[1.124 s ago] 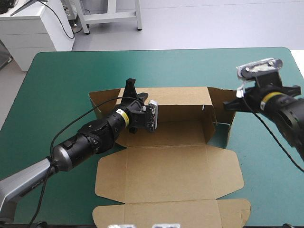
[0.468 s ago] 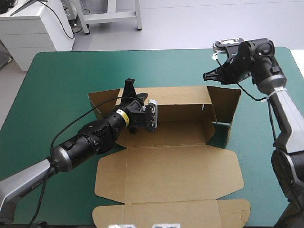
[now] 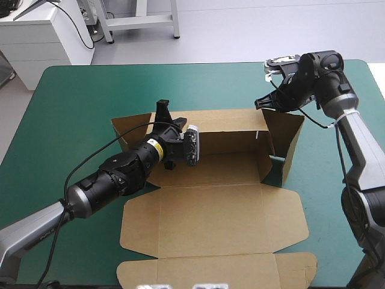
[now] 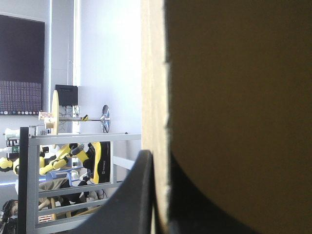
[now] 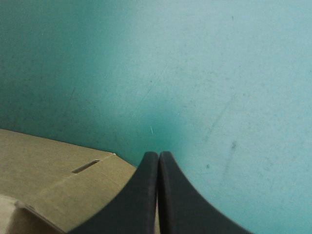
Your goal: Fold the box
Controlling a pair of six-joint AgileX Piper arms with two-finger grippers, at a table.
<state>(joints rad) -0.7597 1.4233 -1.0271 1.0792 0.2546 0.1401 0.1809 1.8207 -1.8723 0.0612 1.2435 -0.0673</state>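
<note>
The brown box (image 3: 210, 220) lies mid-table with its back wall (image 3: 228, 123) and right end flap (image 3: 293, 135) raised and its lid flat toward the near edge. My left gripper (image 3: 163, 109) is at the left part of the back wall. In the left wrist view the board's edge (image 4: 155, 73) runs between the black fingers of the left gripper (image 4: 157, 157), so it is shut on the box. My right gripper (image 3: 260, 105) hovers at the box's far right corner, and the right gripper (image 5: 158, 154) is shut on nothing, with a slotted box flap (image 5: 48, 170) just beside it.
The teal-green cover (image 3: 78, 96) surrounds the box on the left, far and right sides. The lid's front flap (image 3: 216, 271) reaches almost to the table's near edge. The left arm lies across the box's left end.
The right arm swung from beside the box's right end to its far right corner, then dropped slightly closer to the wall top. The left gripper stayed on the back wall.
</note>
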